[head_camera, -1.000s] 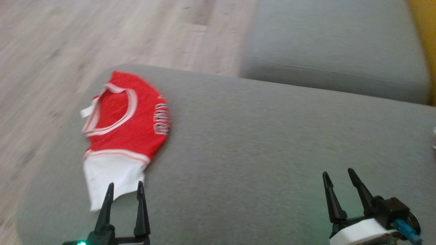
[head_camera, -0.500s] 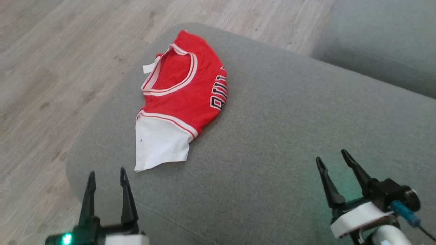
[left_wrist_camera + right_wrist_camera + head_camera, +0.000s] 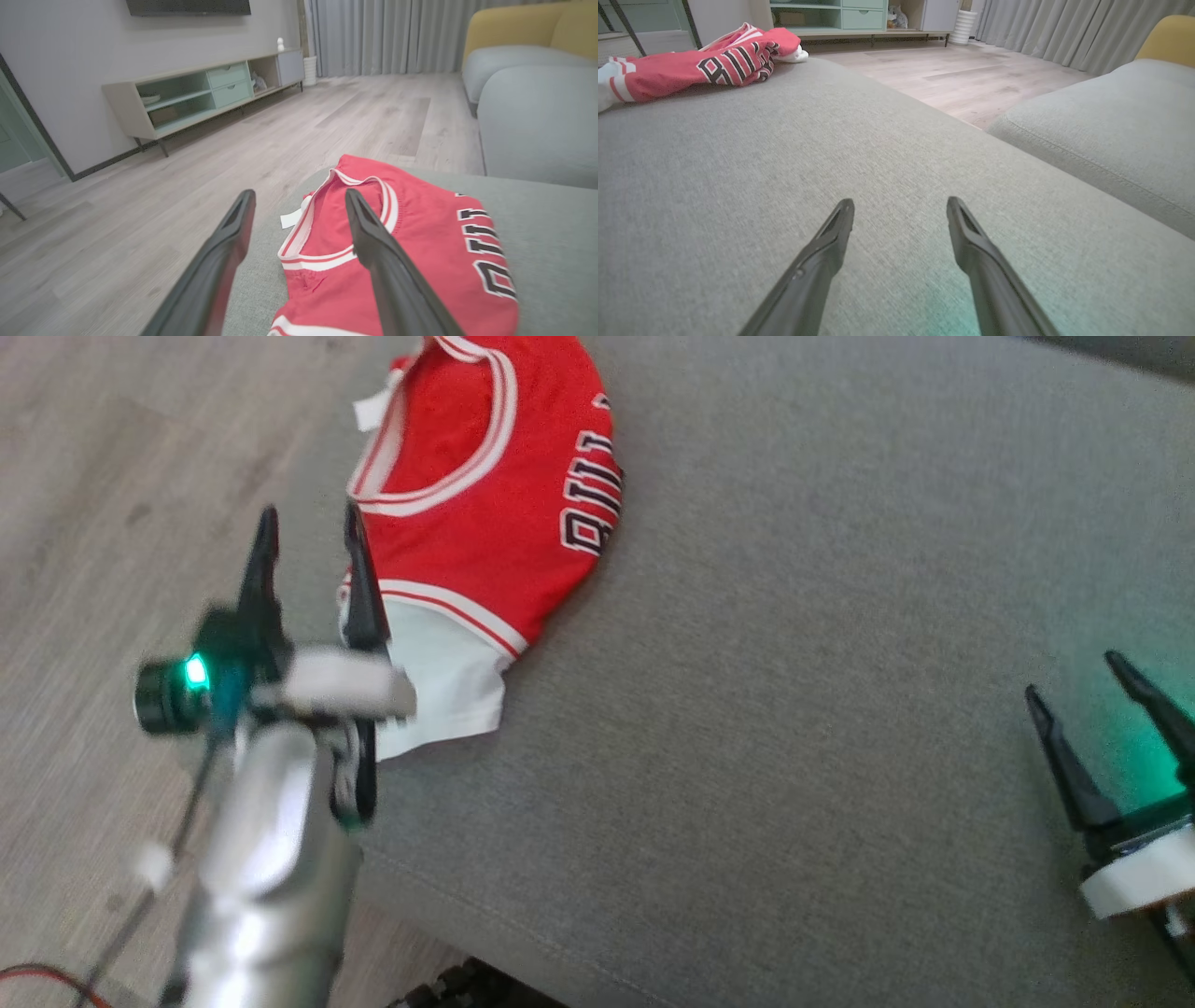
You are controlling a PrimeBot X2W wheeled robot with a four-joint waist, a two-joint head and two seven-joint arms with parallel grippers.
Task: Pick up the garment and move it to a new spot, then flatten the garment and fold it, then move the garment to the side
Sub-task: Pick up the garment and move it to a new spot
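Pickup step. Garment [image 3: 485, 523] lies on cushion [image 3: 794, 663] at 11 o'clock. My left pincer [image 3: 310, 513] apart, probably not touching yet (blurry). Next: lower, clamp collar [image 3: 501, 420] edge. Right pincer [image 3: 1072, 674] apart, idle.

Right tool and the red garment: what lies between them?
Nothing but bare grey sofa cushion. The head view shows that stretch between the right tool and the garment; the right wrist view agrees.

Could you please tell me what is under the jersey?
The jersey lies on the grey cushion, near its edge. Anything between its folded layers is covered.
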